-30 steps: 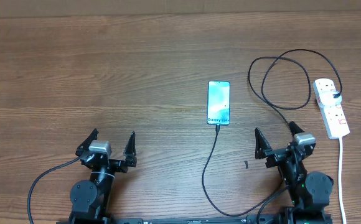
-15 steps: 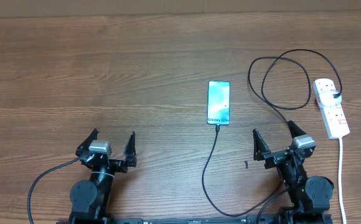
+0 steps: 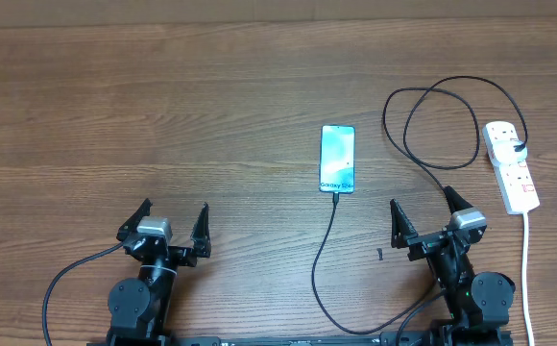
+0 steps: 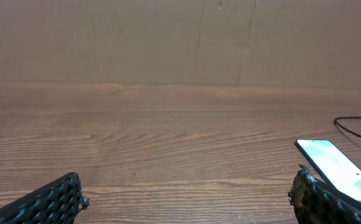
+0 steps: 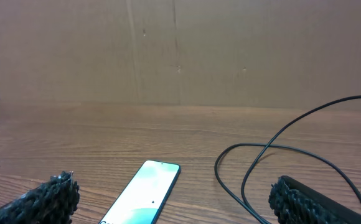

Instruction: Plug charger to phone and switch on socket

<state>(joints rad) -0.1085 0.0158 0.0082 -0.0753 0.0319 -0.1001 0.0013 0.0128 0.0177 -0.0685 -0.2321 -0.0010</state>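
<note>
Bare wooden table (image 3: 163, 96) lay open from the left gripper (image 3: 175, 206) toward 12 o'clock, with nothing in its way. Between the two arms, the black charger cable (image 3: 327, 234) trailed from the phone (image 3: 337, 159) toward 6 o'clock. The phone sat at the right gripper's (image 3: 421, 197) 10 o'clock. The cable's loops crossed that gripper's 12 o'clock path. The white power strip (image 3: 511, 165) and its thick white cord (image 3: 527, 259) lined the 2 to 4 o'clock side.

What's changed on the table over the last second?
Only the right gripper shifted a touch, back toward its base, open and empty. The left gripper, phone, charger and socket stayed put.
</note>
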